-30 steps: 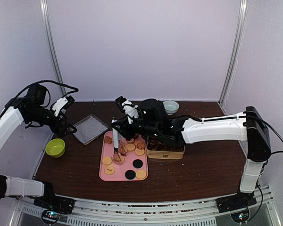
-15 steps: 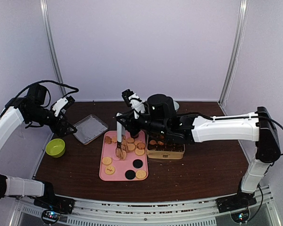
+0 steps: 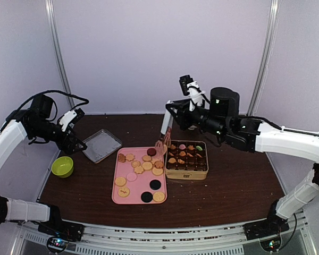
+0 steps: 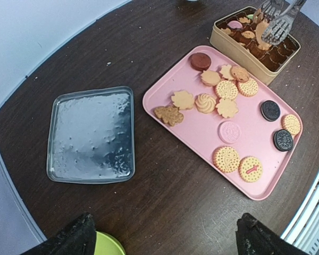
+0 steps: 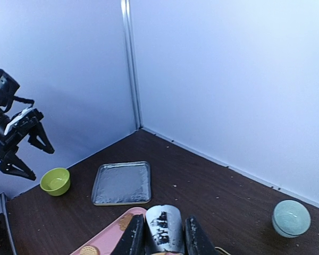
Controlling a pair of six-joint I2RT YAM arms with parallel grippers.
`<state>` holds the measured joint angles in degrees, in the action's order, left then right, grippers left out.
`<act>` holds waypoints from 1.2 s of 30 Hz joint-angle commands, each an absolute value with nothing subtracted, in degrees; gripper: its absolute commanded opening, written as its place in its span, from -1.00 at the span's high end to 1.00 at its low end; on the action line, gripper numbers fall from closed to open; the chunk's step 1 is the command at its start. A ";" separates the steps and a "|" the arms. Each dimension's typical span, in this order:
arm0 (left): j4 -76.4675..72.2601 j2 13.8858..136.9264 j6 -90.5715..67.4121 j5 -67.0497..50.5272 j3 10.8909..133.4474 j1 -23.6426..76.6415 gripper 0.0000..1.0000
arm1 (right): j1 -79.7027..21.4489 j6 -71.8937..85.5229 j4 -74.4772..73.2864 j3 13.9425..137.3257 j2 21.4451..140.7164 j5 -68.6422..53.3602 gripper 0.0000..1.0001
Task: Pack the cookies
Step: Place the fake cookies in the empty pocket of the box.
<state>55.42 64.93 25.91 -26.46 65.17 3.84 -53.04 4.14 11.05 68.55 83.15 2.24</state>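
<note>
Several cookies point(image 3: 147, 166) lie on a pink tray point(image 3: 135, 188), also seen from the left wrist as cookies point(image 4: 206, 102) on the tray point(image 4: 202, 133). More cookies point(image 3: 183, 154) fill the gold tin point(image 3: 186, 171) to its right. My right gripper point(image 3: 171, 105) is shut on metal tongs point(image 3: 164, 126), whose handle point(image 5: 164, 228) sits between its fingers point(image 5: 134, 236). The tong tips point(image 4: 275, 22) pinch a tan cookie point(image 4: 261, 29) just above the tin's point(image 4: 239, 50) left side. My left gripper point(image 3: 78, 130) hangs open and empty over the table's left side, its fingertips point(image 4: 74, 239) far apart.
A silver tray point(image 3: 102, 145) lies left of the pink one, and a green bowl point(image 3: 62, 166) sits near the left table edge. A pale bowl point(image 5: 291, 218) stands at the back by the wall. Crumbs dot the dark table.
My right arm lifted the tongs, with a cookie pinched in them, off the pink tray and swung right to the tin's left side. The left arm stayed put.
</note>
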 commanded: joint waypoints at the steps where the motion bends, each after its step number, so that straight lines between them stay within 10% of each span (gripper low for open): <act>1: 55.11 65.36 26.55 -27.70 66.87 3.36 -0.88 | -50.06 2.35 9.93 64.21 76.75 6.71 0.97; 36: 55.63 65.67 26.57 -27.77 67.85 3.43 -0.86 | -45.55 -0.29 9.89 56.35 72.69 5.28 1.00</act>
